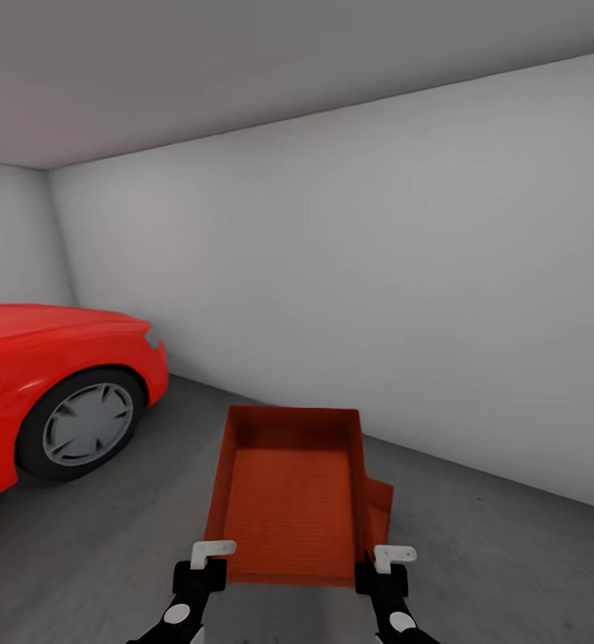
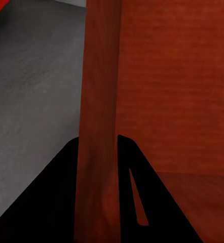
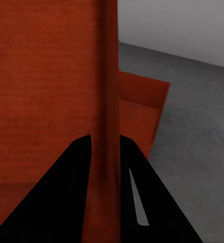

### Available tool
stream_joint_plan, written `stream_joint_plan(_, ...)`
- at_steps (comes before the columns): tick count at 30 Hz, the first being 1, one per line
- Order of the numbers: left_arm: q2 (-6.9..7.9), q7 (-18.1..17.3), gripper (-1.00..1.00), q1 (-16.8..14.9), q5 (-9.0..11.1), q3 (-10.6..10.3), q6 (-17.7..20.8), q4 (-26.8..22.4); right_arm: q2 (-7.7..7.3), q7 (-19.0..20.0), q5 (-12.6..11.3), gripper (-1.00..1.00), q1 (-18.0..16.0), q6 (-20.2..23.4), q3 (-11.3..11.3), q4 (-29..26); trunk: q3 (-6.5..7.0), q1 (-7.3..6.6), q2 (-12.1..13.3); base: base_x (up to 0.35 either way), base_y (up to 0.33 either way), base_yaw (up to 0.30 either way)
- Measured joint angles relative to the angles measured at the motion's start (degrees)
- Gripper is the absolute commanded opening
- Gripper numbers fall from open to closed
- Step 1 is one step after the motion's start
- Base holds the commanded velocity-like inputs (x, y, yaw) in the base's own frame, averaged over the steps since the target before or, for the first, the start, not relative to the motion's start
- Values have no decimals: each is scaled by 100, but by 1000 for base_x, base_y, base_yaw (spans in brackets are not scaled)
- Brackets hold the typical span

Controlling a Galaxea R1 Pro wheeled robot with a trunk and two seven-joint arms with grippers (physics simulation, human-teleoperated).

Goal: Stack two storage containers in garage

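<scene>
Location: garage, grey floor [image 1: 109,555], red car [image 1: 55,385] to the left, pale wall [image 1: 422,295] ahead. The upper bin [image 1: 288,501] is carried in front of the robot, held at its near corners. The left end effector [image 1: 209,556] pinches the bin's left wall; the left wrist view shows that wall [image 2: 97,152] between the two dark fingers [image 2: 51,202]. The right end effector [image 1: 388,559] pinches the right wall in the same manner, confirmed in the right wrist view [image 3: 106,167]. A lower bin [image 3: 140,106] lies on the floor beneath and slightly to the right, one corner showing past the carried bin [image 1: 379,505].

Assessment: stacking is in hand and not complete. Recommended practice: shift the load rightward until the edges align, keep it level, lower both arms together, and release only once it rests.
</scene>
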Motion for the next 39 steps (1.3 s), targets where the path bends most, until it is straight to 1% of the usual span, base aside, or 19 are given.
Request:
stream_joint_plan(19,4,-9,-100,-1,-26,7,8,0,0,15,-7,-100,2,-9,-14,12,0,0,0,322,9,-227)
stream_joint_plan(39,2,-6,-100,-1,-14,4,12,0,-2,19,-5,-100,2,9,-11,2,0,0,0,319,150,-232)
